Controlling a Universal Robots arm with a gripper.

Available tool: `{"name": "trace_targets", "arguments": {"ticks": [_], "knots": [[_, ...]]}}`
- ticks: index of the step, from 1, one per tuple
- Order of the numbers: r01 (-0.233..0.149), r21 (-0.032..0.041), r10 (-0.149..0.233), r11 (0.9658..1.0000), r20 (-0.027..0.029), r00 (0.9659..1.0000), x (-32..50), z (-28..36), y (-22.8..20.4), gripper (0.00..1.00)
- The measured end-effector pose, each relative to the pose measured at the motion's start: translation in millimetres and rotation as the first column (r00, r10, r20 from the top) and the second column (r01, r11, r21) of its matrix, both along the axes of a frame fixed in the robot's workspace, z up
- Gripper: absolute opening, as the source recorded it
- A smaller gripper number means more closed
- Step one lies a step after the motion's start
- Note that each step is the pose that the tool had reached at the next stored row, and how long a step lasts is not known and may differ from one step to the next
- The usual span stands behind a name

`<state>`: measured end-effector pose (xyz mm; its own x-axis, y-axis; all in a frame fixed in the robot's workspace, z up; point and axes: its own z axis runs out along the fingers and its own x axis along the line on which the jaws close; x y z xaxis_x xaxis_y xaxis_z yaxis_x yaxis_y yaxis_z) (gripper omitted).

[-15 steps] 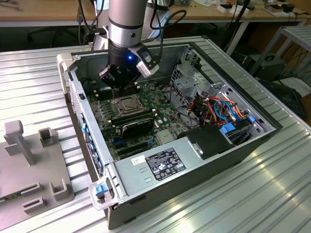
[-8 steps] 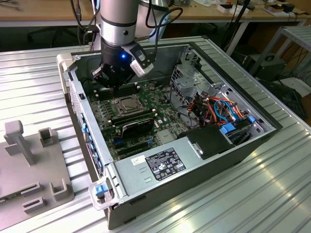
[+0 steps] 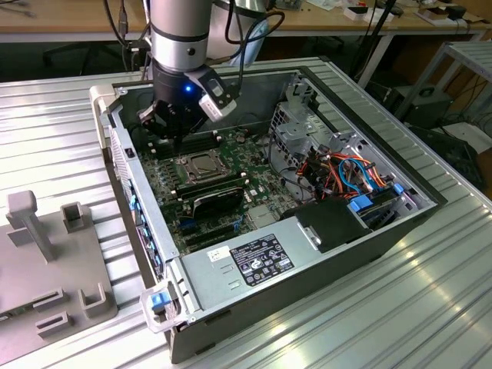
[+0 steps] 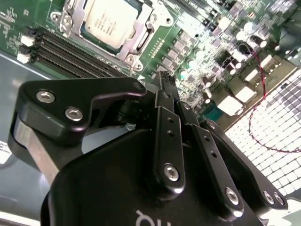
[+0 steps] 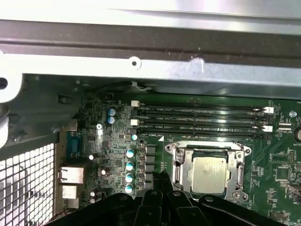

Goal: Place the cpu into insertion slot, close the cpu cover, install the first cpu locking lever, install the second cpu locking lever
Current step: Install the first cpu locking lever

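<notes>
While closed, the fingers (image 4: 162, 127) hang near the cpu (image 4: 106, 21).

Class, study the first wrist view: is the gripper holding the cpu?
No: the cpu sits inside the frame of the cpu cover, apart from the gripper.

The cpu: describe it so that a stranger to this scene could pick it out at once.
Start at the open computer case on the ribbed metal table and find its green motherboard. Beside the four long black memory slots sits the silvery cpu cover, and the cpu lies within it. It is the one flat, dull silver-grey square there, where its neighbours are black or green.
</notes>
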<state>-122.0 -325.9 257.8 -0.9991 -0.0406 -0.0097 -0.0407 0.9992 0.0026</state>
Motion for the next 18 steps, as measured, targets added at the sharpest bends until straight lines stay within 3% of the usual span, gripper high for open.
{"name": "trace_targets", "arguments": {"ticks": [7, 13, 18], "knots": [[0.0, 0.002, 0.0, 1.0, -0.0001, 1.0, -0.2, -1.5, 16.2, 0.11], [0.0, 0.0025, 0.0, 1.0, -0.0001, 1.0, 2.3, -2.5, 18.7, 0.11], [0.0, 0.0024, 0.0, 1.0, 0.0, 1.0, 12.2, -2.5, 19.1, 0.11]]}}
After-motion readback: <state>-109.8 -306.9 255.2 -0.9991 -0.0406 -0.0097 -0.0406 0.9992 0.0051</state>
